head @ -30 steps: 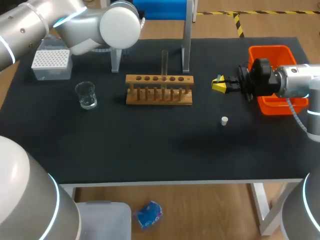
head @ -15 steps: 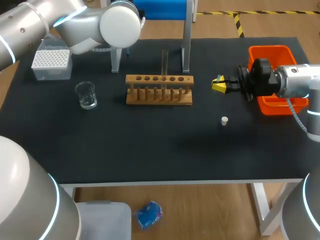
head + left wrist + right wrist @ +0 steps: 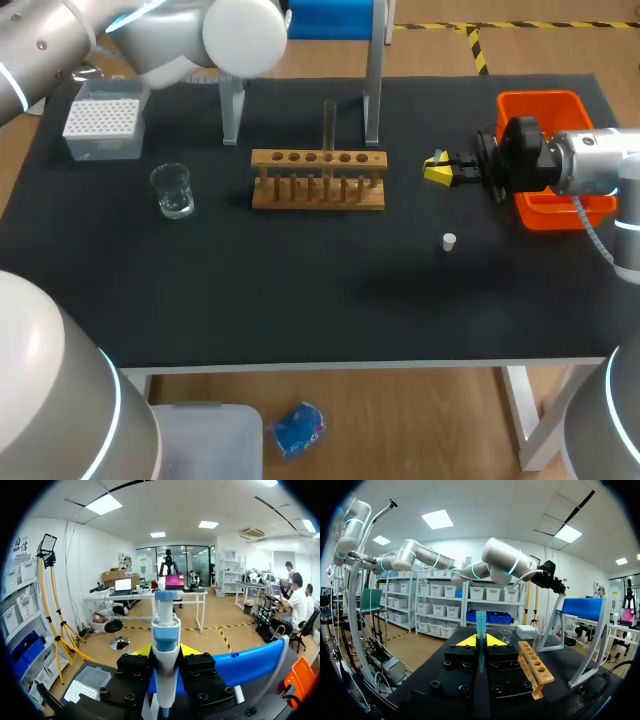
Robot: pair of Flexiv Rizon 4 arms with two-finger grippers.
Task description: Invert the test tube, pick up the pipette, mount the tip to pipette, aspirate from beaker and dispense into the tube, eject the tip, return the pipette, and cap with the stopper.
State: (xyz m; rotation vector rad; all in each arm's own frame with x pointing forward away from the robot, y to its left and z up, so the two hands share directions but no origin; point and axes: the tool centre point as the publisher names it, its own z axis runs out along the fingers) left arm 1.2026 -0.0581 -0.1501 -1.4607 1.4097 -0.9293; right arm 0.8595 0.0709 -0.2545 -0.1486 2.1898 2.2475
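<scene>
Black table [image 3: 300, 300] — rack [image 3: 318, 180], beaker [image 3: 173, 190], stopper [image 3: 450, 241], bin [image 3: 540, 97]

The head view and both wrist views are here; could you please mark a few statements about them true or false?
1. A test tube stands upright in the wooden rack. True.
2. The beaker lies tipped on its side. False: it stands upright on the table, near the tip box.
3. The white stopper lies on the table, apart from the rack. True.
4. The right claw is empty. False: it is shut on a blue pipette tip.
5. The left claw is shut on the pipette. True.
</scene>
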